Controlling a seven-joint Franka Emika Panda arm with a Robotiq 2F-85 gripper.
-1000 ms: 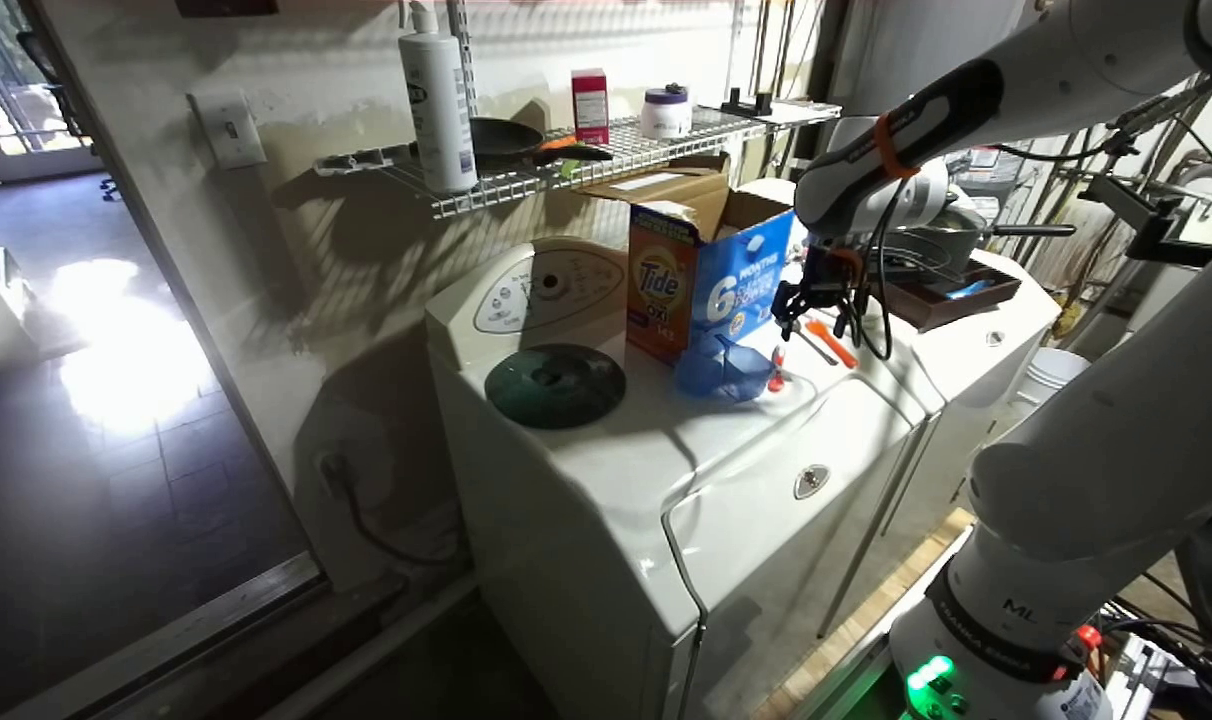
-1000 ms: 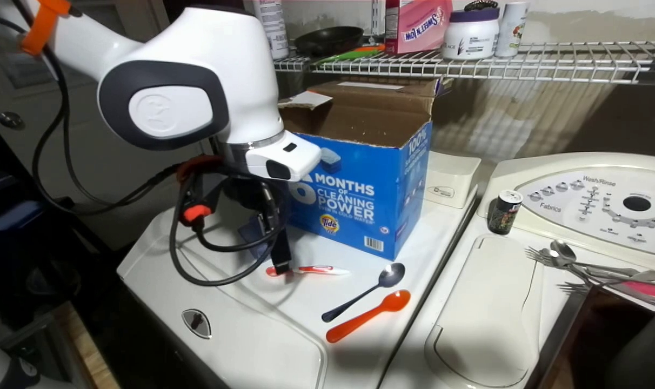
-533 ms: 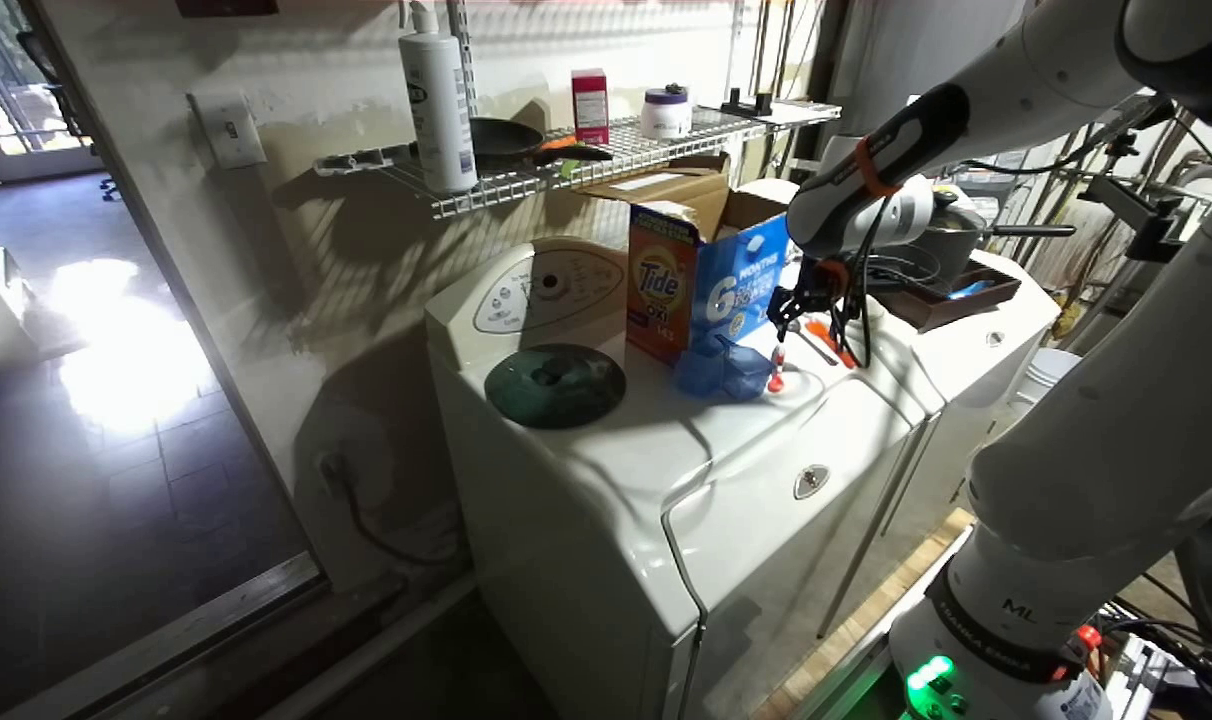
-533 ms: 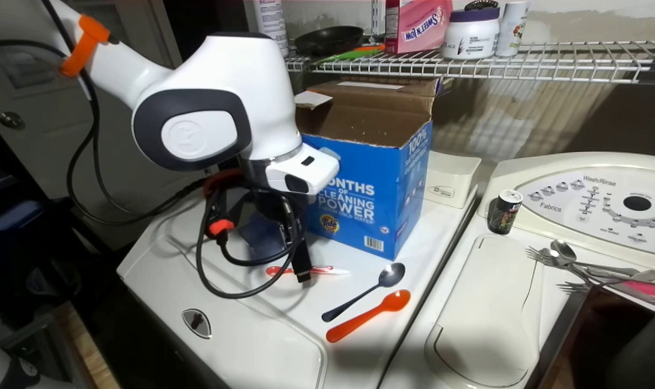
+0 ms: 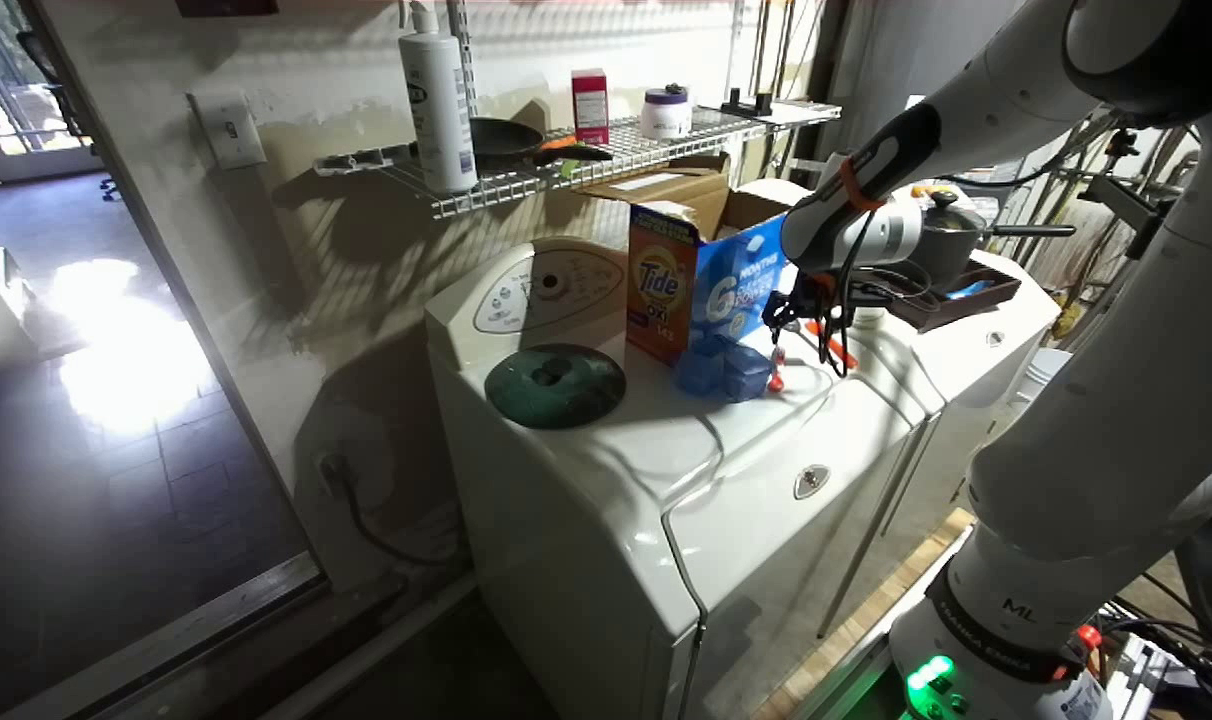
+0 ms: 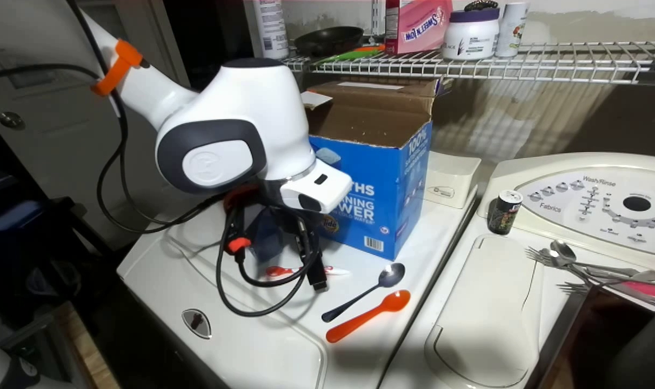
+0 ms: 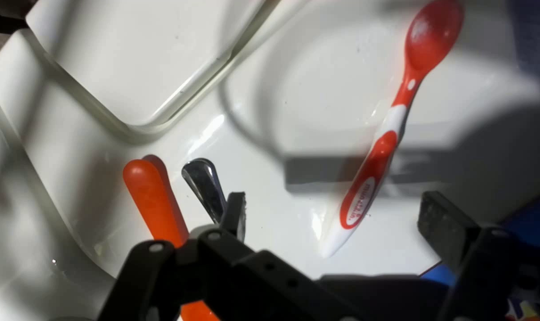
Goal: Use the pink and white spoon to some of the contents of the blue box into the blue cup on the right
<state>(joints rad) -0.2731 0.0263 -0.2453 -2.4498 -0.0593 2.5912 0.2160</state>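
hovering now, i've got my pincer [image 7: 339, 218] spread wide above the pink and white spoon [image 7: 379, 154], which lies between the blue box [image 6: 384, 167] and the front edge of the worktop [image 7: 274, 225].

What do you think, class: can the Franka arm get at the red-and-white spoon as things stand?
Probably yes: in the wrist view the fingers stand open, the handle end of the red-and-white spoon shows between them and nothing lies over it, though one finger might brush the metal spoon.
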